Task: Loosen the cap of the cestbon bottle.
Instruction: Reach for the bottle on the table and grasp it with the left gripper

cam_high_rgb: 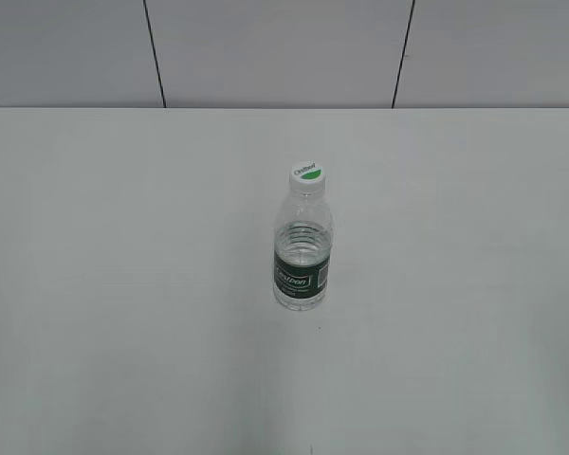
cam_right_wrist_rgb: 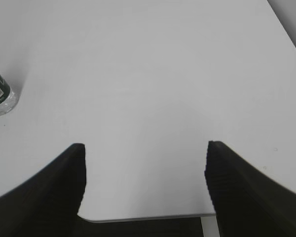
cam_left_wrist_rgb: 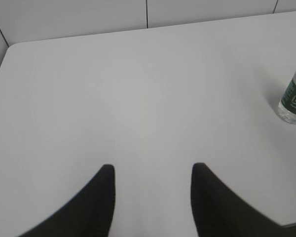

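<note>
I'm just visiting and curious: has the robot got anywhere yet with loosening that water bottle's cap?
Nothing looks done yet. The bottle stands upright alone on the table, its white cap seated on top. Nothing is in hand: the left hand and right hand are both open, empty, and well away from the bottle. Still left: reaching in, steadying the bottle, and twisting the cap.

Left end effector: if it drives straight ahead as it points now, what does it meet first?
Probably just bare table. The bottle sits far off to the right of its line.
</note>
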### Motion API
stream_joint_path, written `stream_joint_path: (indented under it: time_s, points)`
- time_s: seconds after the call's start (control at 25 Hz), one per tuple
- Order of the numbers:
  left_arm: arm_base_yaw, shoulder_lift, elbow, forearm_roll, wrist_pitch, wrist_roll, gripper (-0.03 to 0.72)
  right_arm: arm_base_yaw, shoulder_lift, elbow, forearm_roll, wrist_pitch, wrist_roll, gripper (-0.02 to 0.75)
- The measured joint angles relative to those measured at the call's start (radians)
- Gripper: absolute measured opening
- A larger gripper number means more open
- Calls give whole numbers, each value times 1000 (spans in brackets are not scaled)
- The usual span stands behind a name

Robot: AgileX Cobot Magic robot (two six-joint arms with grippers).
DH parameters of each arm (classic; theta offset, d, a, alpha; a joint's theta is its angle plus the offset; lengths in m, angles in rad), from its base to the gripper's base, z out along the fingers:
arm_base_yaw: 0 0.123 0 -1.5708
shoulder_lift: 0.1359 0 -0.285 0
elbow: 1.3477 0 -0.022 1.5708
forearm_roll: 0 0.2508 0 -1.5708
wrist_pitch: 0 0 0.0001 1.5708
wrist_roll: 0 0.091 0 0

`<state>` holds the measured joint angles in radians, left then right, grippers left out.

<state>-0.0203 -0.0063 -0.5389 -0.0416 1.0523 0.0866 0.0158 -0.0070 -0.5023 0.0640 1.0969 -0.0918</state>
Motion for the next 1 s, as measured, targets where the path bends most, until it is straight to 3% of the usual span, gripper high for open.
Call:
stream_joint_path:
  time_s: [1.0]
  points:
    - [0,0,0,0,0,0,310,0,0,0,0,0,0,577]
